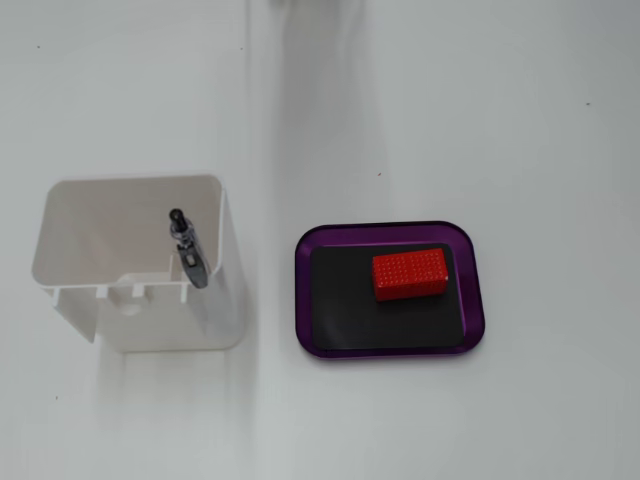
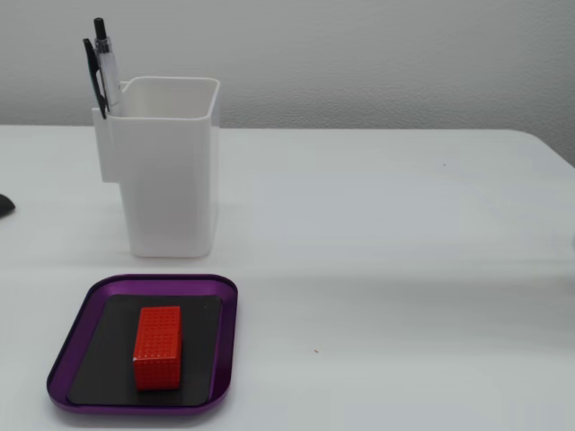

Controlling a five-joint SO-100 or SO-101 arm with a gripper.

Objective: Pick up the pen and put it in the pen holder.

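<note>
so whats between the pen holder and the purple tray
Nothing: only bare white table separates the pen holder from the purple tray, clearest in the top-down fixed view.

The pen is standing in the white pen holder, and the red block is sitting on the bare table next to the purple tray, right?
Not quite. The pen does stand in the white pen holder, but the red block is not on the bare table. It sits inside the purple tray, on its black mat. Both fixed views show this.
</note>
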